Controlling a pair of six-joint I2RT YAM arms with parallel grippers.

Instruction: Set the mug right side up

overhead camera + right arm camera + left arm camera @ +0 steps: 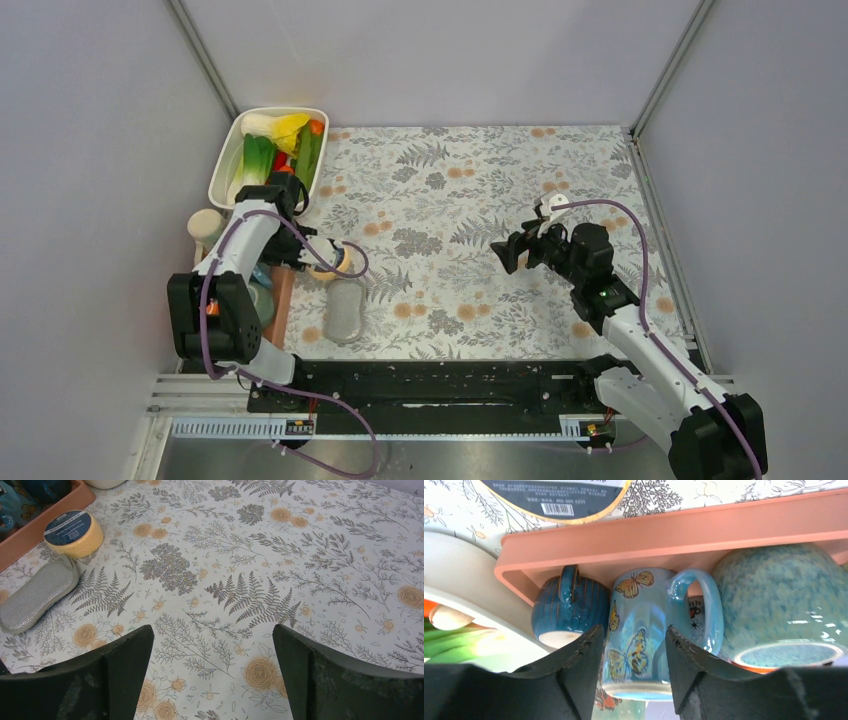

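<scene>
Blue butterfly mug (649,600) inside the spread left pincer (633,628), orange tray (674,535) edge just beyond, barcoded tape roll past that.

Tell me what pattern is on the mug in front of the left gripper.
The mug is light blue with orange butterflies; left wrist view shows it best.

soft, even light on the table, glare on the glazed ware

the top view is bright and flat, with only faint shadows under the arms on the table (450,180). in the left wrist view, white highlights streak the bowl (774,590) and mug (639,625), the tub (454,570) washes out pale, and the left fingers (574,680) are dark and soft-edged. the right wrist view is sharp across the table, with the right fingers (120,675) underexposed.
</scene>
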